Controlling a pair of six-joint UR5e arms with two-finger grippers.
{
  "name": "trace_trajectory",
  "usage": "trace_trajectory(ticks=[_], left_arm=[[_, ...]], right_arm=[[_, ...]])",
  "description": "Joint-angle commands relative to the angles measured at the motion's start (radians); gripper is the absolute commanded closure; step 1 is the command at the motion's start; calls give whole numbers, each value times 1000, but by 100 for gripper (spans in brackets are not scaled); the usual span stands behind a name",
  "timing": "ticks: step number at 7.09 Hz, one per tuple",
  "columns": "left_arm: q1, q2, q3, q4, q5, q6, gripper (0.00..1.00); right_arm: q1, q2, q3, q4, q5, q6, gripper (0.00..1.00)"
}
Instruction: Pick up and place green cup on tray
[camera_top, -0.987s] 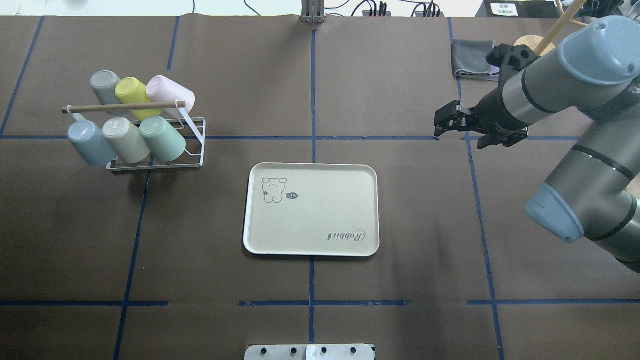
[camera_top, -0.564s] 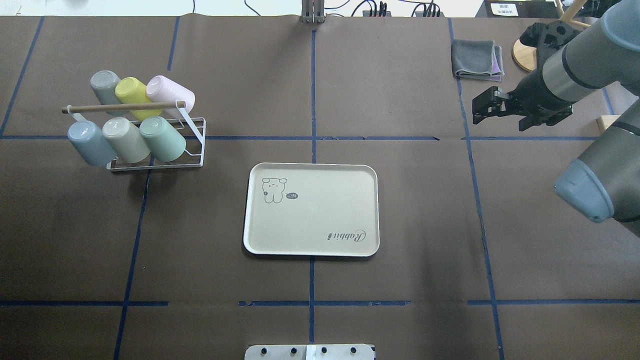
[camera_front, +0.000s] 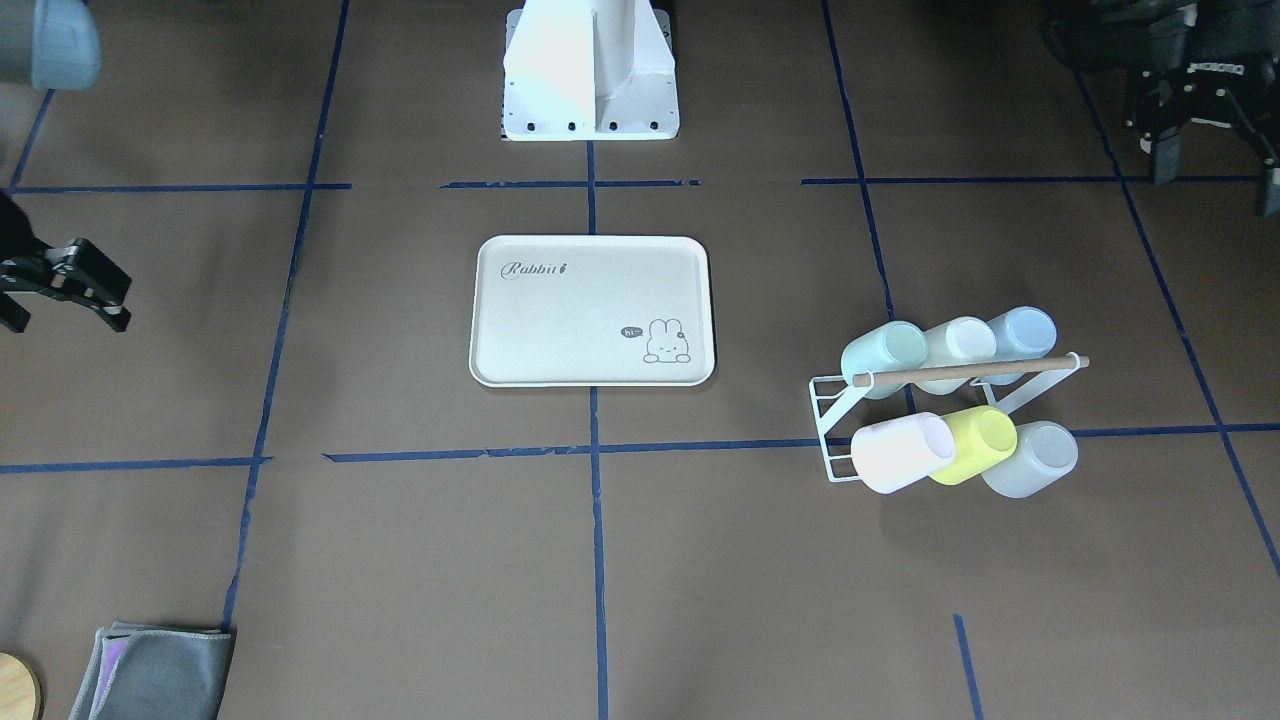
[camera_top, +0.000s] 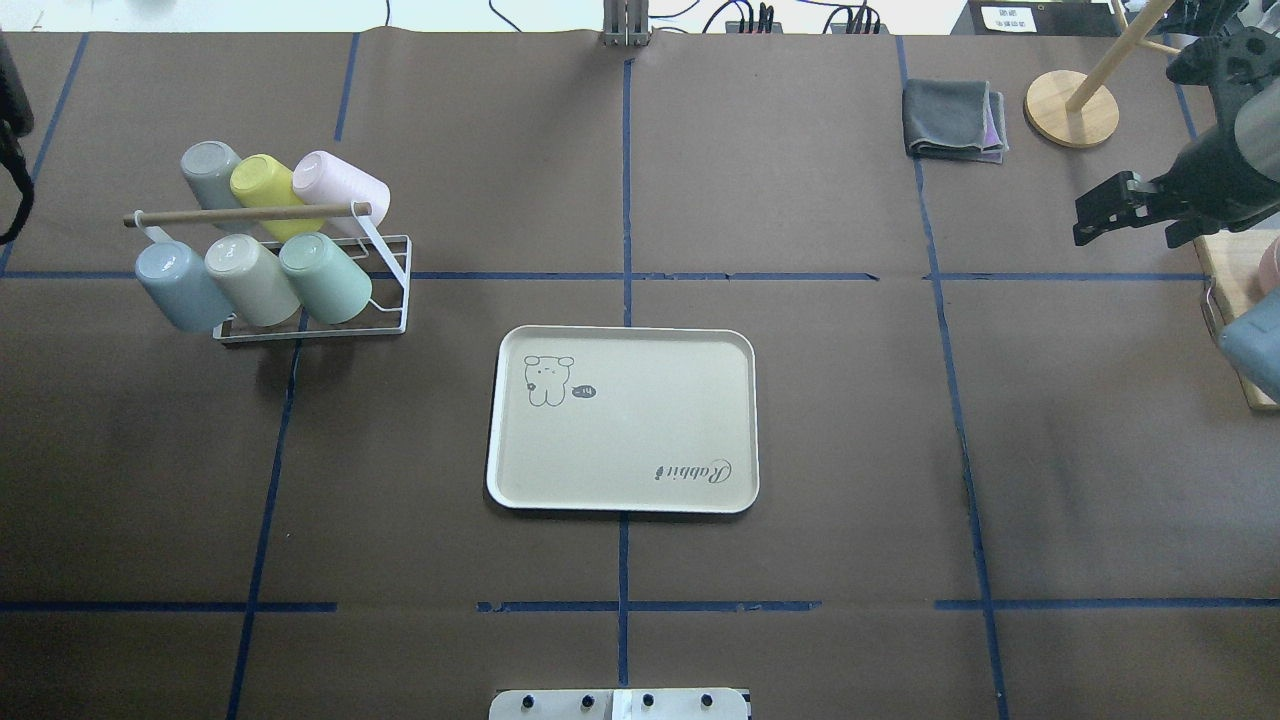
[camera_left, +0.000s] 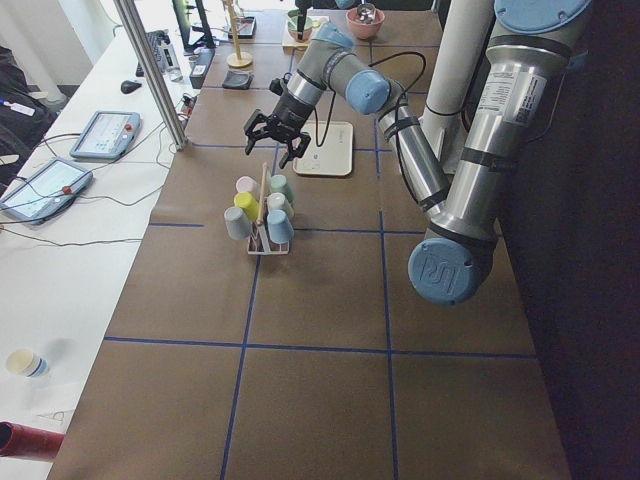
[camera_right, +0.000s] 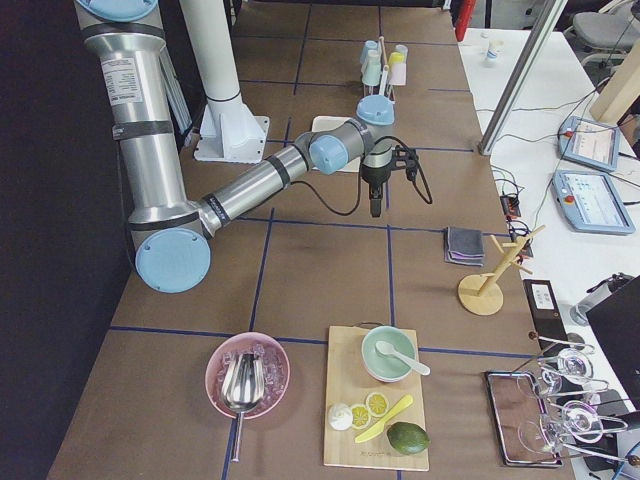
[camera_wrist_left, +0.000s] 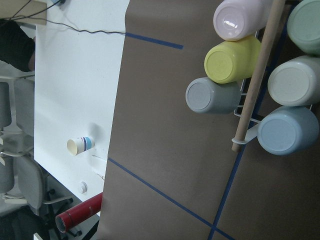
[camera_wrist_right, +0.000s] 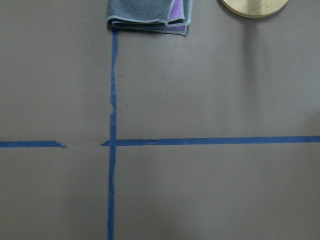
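Observation:
The green cup (camera_top: 325, 278) lies on its side in the front row of a white wire rack, at its right end, closed base in view; it also shows as green cup (camera_front: 885, 349) and green cup (camera_wrist_left: 307, 25). The cream tray (camera_top: 640, 440) lies flat mid-table with nothing on it. My left gripper (camera_front: 1215, 185) hangs open and holds nothing, off to the rack's outer side and apart from the cups. My right gripper (camera_top: 1085, 222) is open too, far right of the tray, over bare table.
The rack's wooden rod (camera_top: 250, 214) runs above several other cups, among them yellow (camera_top: 262, 183), pink (camera_top: 340, 185) and pale blue (camera_top: 175, 285). A folded grey cloth (camera_top: 955, 120) and a wooden stand (camera_top: 1072, 95) sit back right. A cutting board (camera_top: 1235, 320) is at the right edge.
The right arm has swung away to the right, its gripper still open. A dark part of the left arm now shows at the overhead view's left edge. Cups and tray have not moved.

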Motion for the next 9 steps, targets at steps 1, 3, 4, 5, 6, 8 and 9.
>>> trace_trajectory(ticks=[1,3,4,5,6,8,9], left_arm=[[214,-41,-6,125,304,135,0],[431,-103,1,335,499,191,0],[514,-123,13,397,582,223,0],[562,-127,55,411,653,252,0],[592,-136,131,427,695,258,1],[653,-158,233,427,796,271,1],[676,-179,269,427,828,272,1]], right_arm=[[61,-62,-18,5,30,-115,0],[107,-99,-31,5,45,-210,0],[121,-99,-56,7,48,-230,0],[121,-99,-67,7,48,-234,0],[121,-98,-70,7,48,-234,0],[121,-99,-71,7,50,-234,0],[121,-99,-71,7,48,-234,0]])
